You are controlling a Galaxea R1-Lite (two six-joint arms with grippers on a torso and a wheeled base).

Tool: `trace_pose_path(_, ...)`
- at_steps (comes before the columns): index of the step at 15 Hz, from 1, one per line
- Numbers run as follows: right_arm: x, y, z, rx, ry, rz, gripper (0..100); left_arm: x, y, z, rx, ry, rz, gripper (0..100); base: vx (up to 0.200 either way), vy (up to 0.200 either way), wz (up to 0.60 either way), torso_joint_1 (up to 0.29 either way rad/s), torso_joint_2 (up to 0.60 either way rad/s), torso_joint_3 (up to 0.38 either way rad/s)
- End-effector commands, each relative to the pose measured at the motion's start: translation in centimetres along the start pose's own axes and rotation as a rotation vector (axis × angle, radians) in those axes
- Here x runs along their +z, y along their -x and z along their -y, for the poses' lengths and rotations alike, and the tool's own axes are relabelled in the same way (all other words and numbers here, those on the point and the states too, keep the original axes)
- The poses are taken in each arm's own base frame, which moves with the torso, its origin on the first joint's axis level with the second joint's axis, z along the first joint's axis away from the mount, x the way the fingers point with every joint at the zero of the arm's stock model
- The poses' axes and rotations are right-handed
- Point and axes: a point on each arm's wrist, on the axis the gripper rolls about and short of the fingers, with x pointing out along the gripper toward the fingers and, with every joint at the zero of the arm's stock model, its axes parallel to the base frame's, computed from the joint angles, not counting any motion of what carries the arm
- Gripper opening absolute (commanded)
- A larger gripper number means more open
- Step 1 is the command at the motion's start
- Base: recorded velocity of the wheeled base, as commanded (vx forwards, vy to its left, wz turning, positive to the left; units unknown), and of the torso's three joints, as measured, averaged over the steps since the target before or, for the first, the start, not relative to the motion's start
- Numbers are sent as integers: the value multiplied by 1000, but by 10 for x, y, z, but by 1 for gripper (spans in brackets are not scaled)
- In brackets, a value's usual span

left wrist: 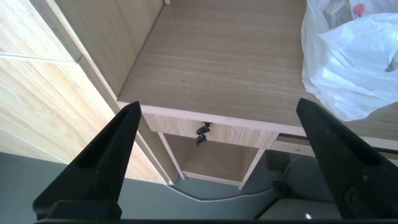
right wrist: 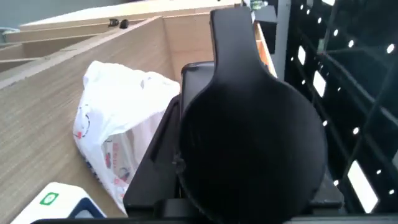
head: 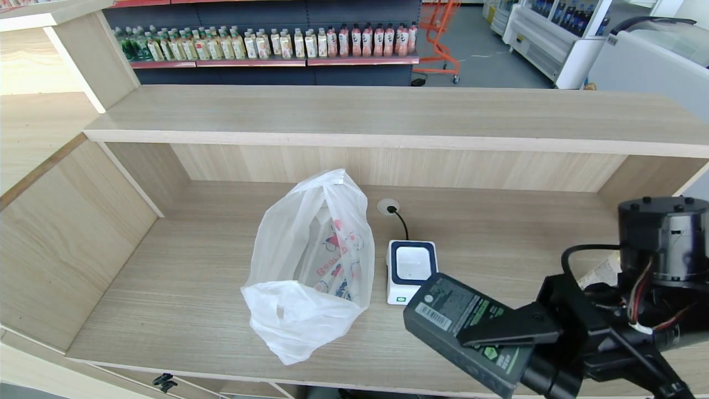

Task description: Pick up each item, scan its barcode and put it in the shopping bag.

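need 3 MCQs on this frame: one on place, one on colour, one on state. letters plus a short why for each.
1. Where does the scanner stand on the counter?
A. Beside the shopping bag, on the robot's right of it
B. Inside the bag
C. On the upper ledge

2. What colour is the box in the right gripper?
A. White
B. Black
C. Orange

3. What is the state of the left gripper?
A. Shut on a bottle
B. Open, holding nothing
C. Shut on the bag's handle

Answers:
1 A: in the head view the scanner stands just to the right of the bag.
2 B: the box is black, with a white barcode label facing up.
3 B: in the left wrist view its fingers are spread wide with only the counter edge between them.
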Motion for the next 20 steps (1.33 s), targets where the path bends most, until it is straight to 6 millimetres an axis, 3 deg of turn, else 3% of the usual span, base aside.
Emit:
trace_pose_path(1, -16, 47, 33, -56, -103, -219, 0, 0, 0, 0, 0, 0, 0, 100, 0, 0, 0, 0, 0, 0)
trace_pose_path(3, 8, 95, 9, -69, -406, -381, 0, 0, 0, 0, 0, 0, 0, 100, 0, 0, 0, 0, 0, 0)
trace_pose_path(5, 16, 111, 13, -128, -771, -460, 0, 0, 0, 0, 0, 0, 0, 100, 0, 0, 0, 0, 0, 0)
trace_pose_path(7, 7, 122, 23, -290, -1212, -644, 0, 0, 0, 0, 0, 0, 0, 100, 0, 0, 0, 0, 0, 0)
trace_pose_path(10, -4, 82, 25, -631, -2006, -712, 0, 0, 0, 0, 0, 0, 0, 100, 0, 0, 0, 0, 0, 0)
trace_pose_path(11, -16, 65, 23, -729, -2189, -705, 0, 0, 0, 0, 0, 0, 0, 100, 0, 0, 0, 0, 0, 0)
trace_pose_path(14, -49, 42, -1, -836, -2347, -766, 0, 0, 0, 0, 0, 0, 0, 100, 0, 0, 0, 0, 0, 0)
trace_pose_path(15, -66, 24, -15, -835, -2418, -790, 0, 0, 0, 0, 0, 0, 0, 100, 0, 0, 0, 0, 0, 0)
trace_pose_path(20, -102, -16, -40, -819, -2488, -855, 0, 0, 0, 0, 0, 0, 0, 100, 0, 0, 0, 0, 0, 0)
